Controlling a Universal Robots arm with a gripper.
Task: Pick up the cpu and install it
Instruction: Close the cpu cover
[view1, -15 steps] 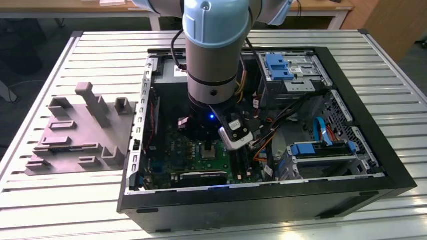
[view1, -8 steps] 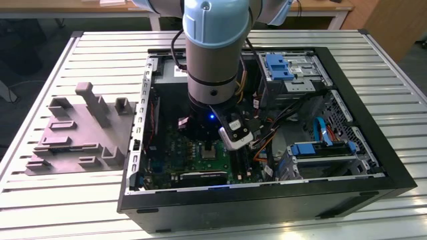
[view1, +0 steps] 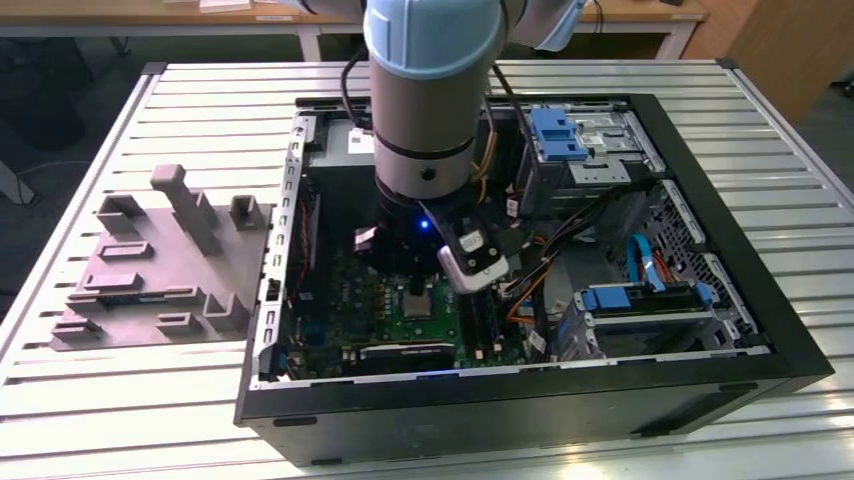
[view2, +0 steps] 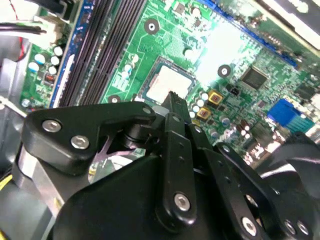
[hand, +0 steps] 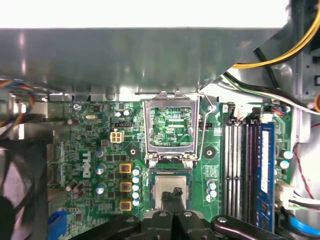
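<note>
The cpu (hand: 169, 189) lies flat in the socket of the green motherboard (hand: 95, 150), its pale metal top facing up; in the second wrist view the same cpu (view2: 167, 86) sits inside a dark square frame just beyond the tip of the end effector. The end effector (hand: 174, 196) hangs directly above the chip, its black fingertips (hand: 175, 192) drawn together into one narrow point over the near edge of the chip. Whether that point touches the metal top or stands just clear of it cannot be told. Nothing is held between the fingers.

Just beside the cpu, the socket's metal load frame (hand: 169, 127) stands swung open, hinged at the edge of the socket, and a thin wire lever (hand: 200, 131) rises along one side of it. Past the lever run the dark memory slots (hand: 239, 165), with a blue connector strip next to them. On the other side of the socket stand a row of yellow-edged square components (hand: 125, 186) and small round capacitors.

In the exterior view the grey and pale blue arm (view1: 424, 110) reaches straight down into the open black computer case (view1: 534, 400), which lies on its side on a slatted metal table (view1: 120, 400). The end effector (view1: 424, 278) is low over the motherboard. To the exterior view's left of the case, a grey moulded fixture (view1: 154, 270) with several upright blocks rests on the table.
</note>
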